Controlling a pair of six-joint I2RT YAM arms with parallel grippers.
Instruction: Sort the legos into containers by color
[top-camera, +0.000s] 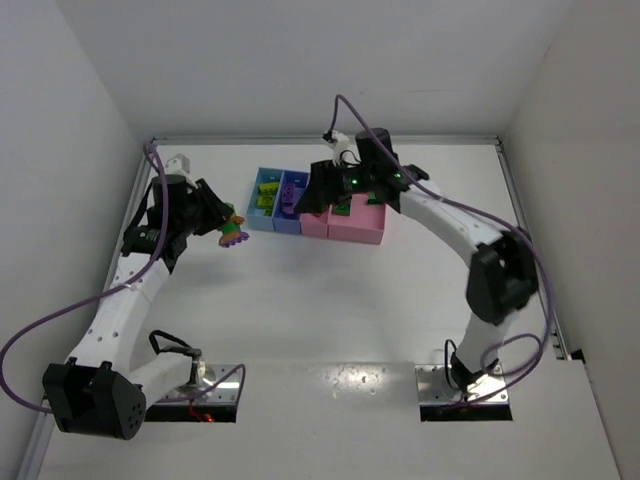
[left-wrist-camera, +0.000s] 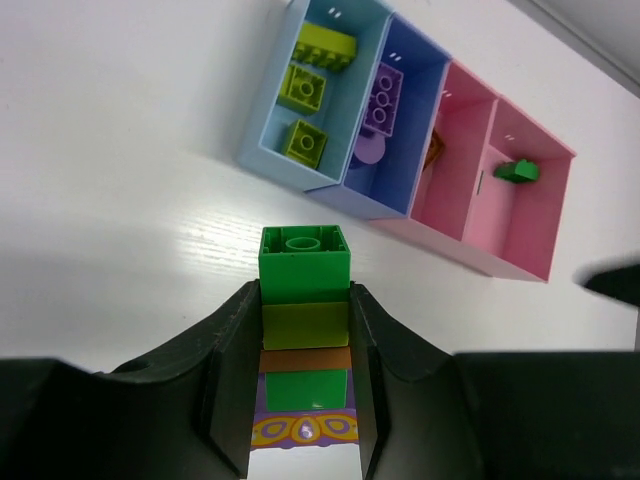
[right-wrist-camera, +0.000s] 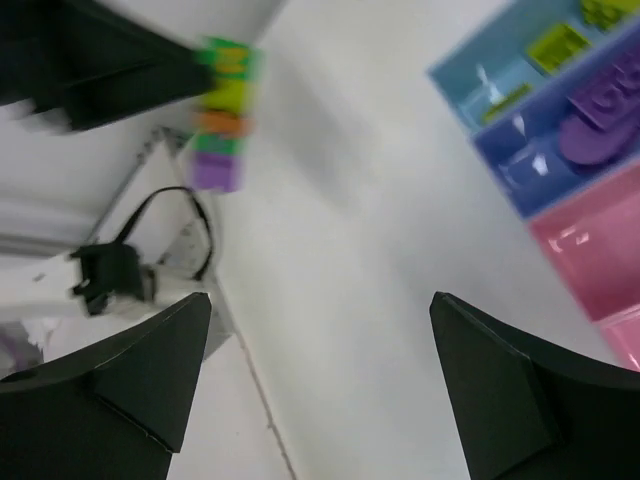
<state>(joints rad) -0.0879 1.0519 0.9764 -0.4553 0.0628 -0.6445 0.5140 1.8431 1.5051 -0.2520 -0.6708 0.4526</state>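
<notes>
My left gripper (left-wrist-camera: 305, 300) is shut on a multicolour lego strip (left-wrist-camera: 304, 330) of green, yellow, orange, green and purple bricks. It holds the strip (top-camera: 232, 230) in the air, left of the containers (top-camera: 318, 205). The light blue bin (left-wrist-camera: 312, 90) holds three yellow-green bricks. The blue bin (left-wrist-camera: 392, 120) holds a purple brick and a round purple piece. The narrow pink bin (left-wrist-camera: 450, 150) holds an orange piece. The wider pink bin (left-wrist-camera: 520, 195) holds a green brick (left-wrist-camera: 518, 171). My right gripper (right-wrist-camera: 320, 300) is open and empty, above the containers (right-wrist-camera: 560, 110), and sees the strip (right-wrist-camera: 222, 110).
White walls close in the table on the left, back and right. The left arm's cable and a metal table edge (right-wrist-camera: 170, 260) show in the right wrist view. Both arm bases sit at the near edge (top-camera: 330, 385).
</notes>
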